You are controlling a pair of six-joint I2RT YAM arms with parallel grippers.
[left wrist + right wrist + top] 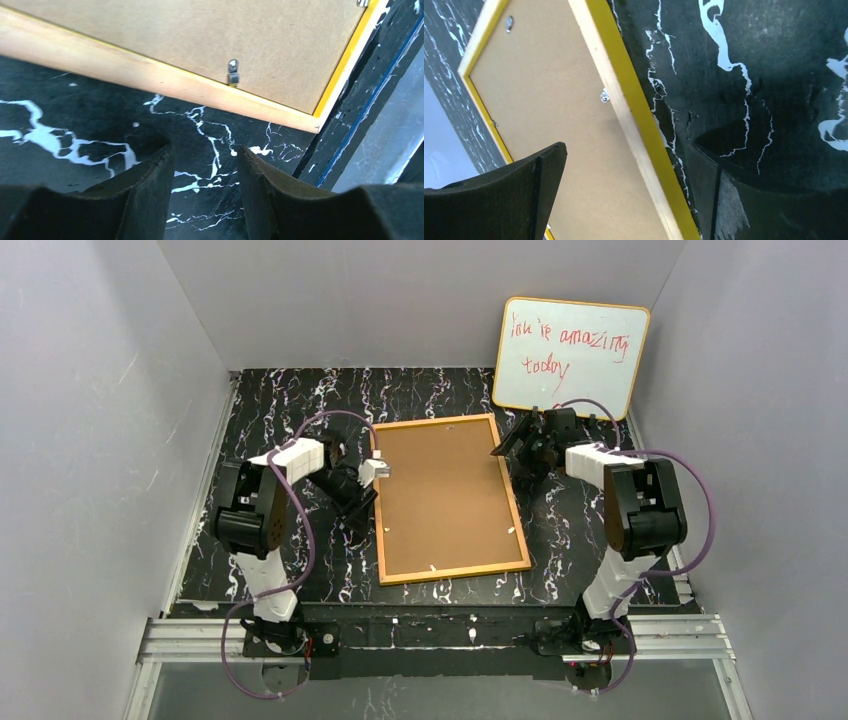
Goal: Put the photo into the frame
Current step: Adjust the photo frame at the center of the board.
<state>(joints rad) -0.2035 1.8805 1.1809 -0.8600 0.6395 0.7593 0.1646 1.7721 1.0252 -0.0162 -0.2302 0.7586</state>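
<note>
The frame (455, 573) lies face down in the middle of the table, orange-wood back rim up. The brown backing board (445, 498) fills it. The photo is hidden. My left gripper (372, 472) is open and empty beside the frame's left rim toward the near corner. In the left wrist view the gripper (206, 155) hovers over bare table, short of the wood rim (150, 75) and a metal tab (232, 72). My right gripper (505, 448) is open at the frame's right rim. In the right wrist view the gripper (628, 147) straddles the yellow-edged rim (624, 100), one finger over the backing board (539, 90).
A yellow-edged whiteboard (570, 355) with red writing leans against the back wall at the right. The black marbled table (300, 580) is walled in by grey panels on three sides. Cables loop from both arms.
</note>
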